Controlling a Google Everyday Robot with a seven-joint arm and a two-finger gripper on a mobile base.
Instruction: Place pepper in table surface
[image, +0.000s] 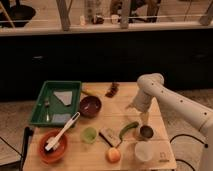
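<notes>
Light wooden planks made up the desk (118, 108), which filled the lower middle of the frame. The green pepper (128, 130) lay flat on its bare wood right of centre, slanting from lower left to upper right. It sat between a tan block (109, 136) on its left and a small metal cup (146, 132) on its right, close to both.

The white arm (167, 97) came in from the right edge, bent over the desk and turned down. The gripper (142, 119) hung just above the pepper's upper end. It was not touching the pepper, and the jaws stood open.

A green tray (36, 107) occupied the upper left of the desk, with a dark red bowl (90, 106) just beside its right wall. A dark red cluster (112, 90) lay near the far edge. At the lower left stood an orange bowl (46, 154) with a white brush (64, 136) propped in it, and a small green cup (89, 135) stood to its right. A round orange fruit (114, 155) and a white cup (143, 151) sat along the near edge, below the pepper.
</notes>
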